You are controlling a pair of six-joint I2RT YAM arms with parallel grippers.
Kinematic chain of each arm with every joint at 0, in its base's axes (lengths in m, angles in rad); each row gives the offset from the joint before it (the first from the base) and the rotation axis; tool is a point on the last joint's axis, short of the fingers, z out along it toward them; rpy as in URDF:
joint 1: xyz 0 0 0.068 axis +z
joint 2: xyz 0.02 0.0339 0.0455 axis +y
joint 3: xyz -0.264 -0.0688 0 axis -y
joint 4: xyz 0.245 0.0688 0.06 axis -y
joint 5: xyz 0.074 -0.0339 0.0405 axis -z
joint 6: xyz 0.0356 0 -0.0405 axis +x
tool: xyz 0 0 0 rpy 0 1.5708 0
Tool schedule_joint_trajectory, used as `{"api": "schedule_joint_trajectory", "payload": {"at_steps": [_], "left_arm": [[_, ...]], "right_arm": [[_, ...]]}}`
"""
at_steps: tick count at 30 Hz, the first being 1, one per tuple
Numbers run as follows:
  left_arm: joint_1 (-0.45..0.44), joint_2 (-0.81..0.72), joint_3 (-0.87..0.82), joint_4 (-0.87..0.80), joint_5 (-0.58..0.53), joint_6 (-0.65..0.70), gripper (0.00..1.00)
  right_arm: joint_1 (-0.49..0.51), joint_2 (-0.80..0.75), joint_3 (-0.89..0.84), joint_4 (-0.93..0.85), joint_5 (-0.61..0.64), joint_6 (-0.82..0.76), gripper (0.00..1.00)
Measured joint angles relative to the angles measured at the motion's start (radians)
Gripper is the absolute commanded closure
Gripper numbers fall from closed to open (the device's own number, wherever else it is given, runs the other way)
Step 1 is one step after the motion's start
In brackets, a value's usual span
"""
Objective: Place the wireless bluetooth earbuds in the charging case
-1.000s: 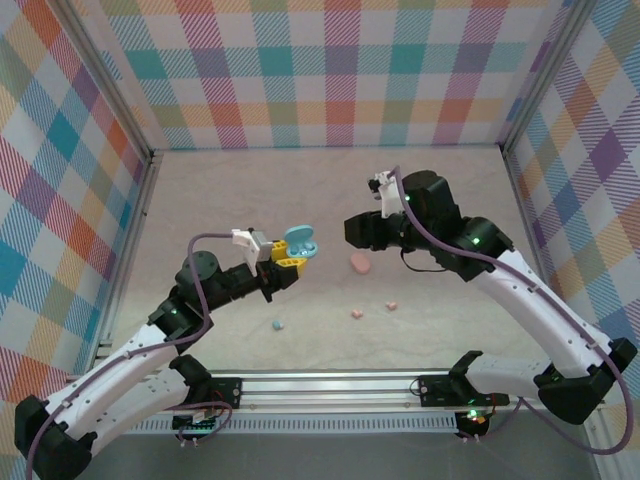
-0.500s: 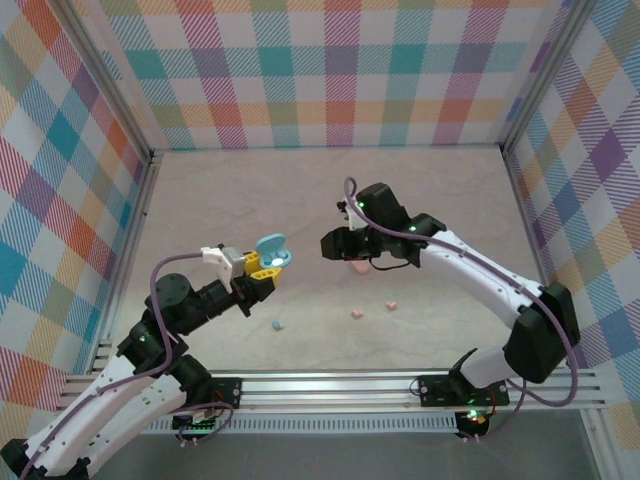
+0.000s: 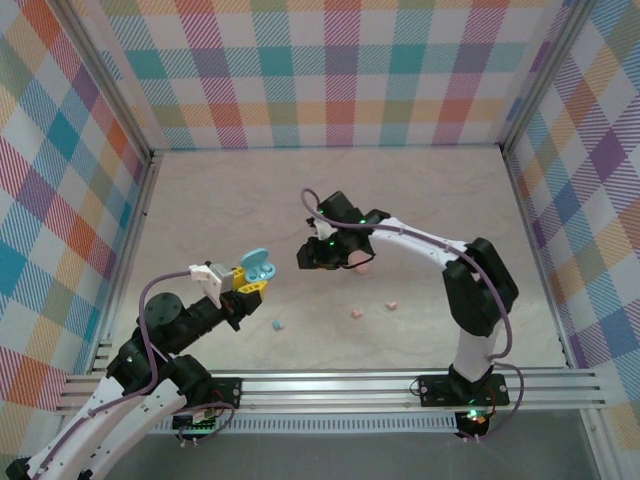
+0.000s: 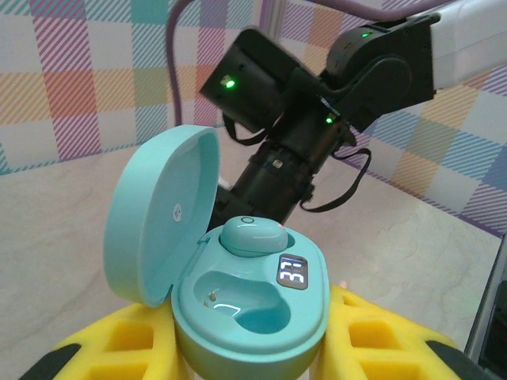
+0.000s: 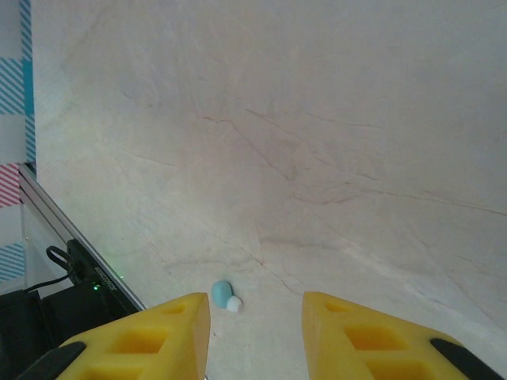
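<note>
My left gripper (image 4: pixel 249 352) is shut on the base of an open light blue charging case (image 4: pixel 249 313), held up off the table. Its lid (image 4: pixel 158 218) stands open at the left. One blue earbud (image 4: pixel 252 236) sits in the far slot, and the near slot is empty. From above, the case (image 3: pixel 258 263) hangs over the table's left half. My right gripper (image 5: pixel 256 332) is open with nothing between its fingers, hovering above a loose blue earbud (image 5: pixel 223 293) on the table. That earbud (image 3: pixel 279 325) lies near the front, with two pink earbuds (image 3: pixel 356 313) (image 3: pixel 391 305) to its right.
A pink oval case (image 3: pixel 363 263) lies mid-table, partly covered by the right arm's wrist (image 3: pixel 330 243). A metal rail (image 3: pixel 330 385) runs along the near edge and also shows as a rail (image 5: pixel 71 237) in the right wrist view. Plaid walls close three sides.
The right arm has swung left and forward across the table, its jaws narrowing slightly. The left arm has drawn back to the lower left, carrying the open blue case.
</note>
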Motion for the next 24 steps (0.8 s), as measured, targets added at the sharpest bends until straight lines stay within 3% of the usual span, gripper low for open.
{"api": "schedule_joint_trajectory", "payload": {"at_steps": [13, 24], "left_arm": [[0.0, -0.04, 0.003, -0.117, -0.014, 0.004, 0.76], [0.0, -0.087, 0.013, -0.158, -0.019, 0.004, 0.76]], "right_arm": [[0.107, 0.19, 0.131, 0.007, 0.013, 0.014, 0.65], [0.138, 0.222, 0.173, 0.014, 0.044, 0.037, 0.66]]}}
